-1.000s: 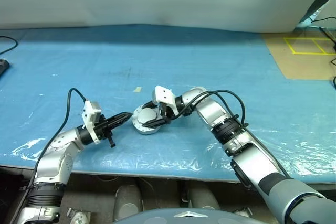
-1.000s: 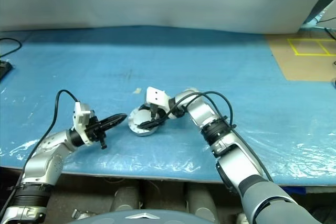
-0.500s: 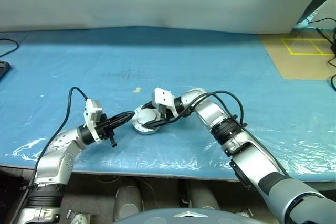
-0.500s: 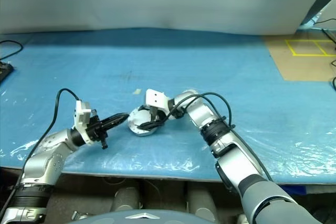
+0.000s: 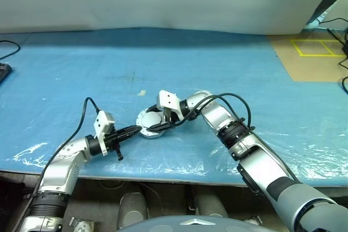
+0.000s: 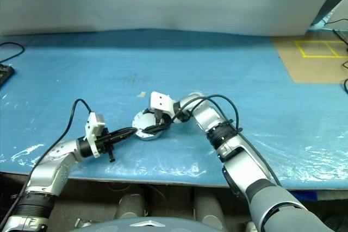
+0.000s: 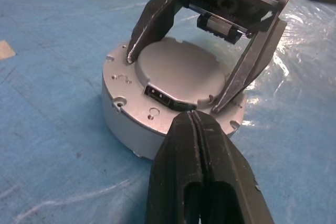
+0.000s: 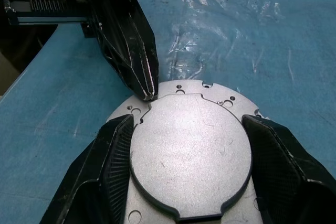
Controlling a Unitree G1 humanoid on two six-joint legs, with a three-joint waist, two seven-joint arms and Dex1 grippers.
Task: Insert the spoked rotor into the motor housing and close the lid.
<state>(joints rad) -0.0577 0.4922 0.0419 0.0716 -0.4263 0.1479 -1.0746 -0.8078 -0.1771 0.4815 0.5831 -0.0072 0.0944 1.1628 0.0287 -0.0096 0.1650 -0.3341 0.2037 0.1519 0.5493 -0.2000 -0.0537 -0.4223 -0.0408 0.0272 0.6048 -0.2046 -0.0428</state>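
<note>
The motor housing (image 7: 157, 109) sits on the blue tabletop (image 5: 228, 69), with the lid (image 8: 189, 156) lying flat on top of it, plain pale side up. The spoked rotor cannot be seen; the lid covers whatever is inside the housing.

The right pincer (image 7: 202, 80) reaches over the housing from the right. Its two black fingers (image 8: 113, 161) are spread wide, one on each side of the lid's raised round part. Whether they press on it is hard to tell.

The left pincer (image 7: 193, 121) comes at the housing from the left. Its fingers are pressed together into one point, and the tip is right at the housing's top rim.

The left wrist view shows a small dark slot (image 7: 157, 94) near the lid's edge, just beside that tip. The head views are too far off to show the slot. They show a small tan scrap (image 5: 142, 93) on the tabletop, beyond the housing.
</note>
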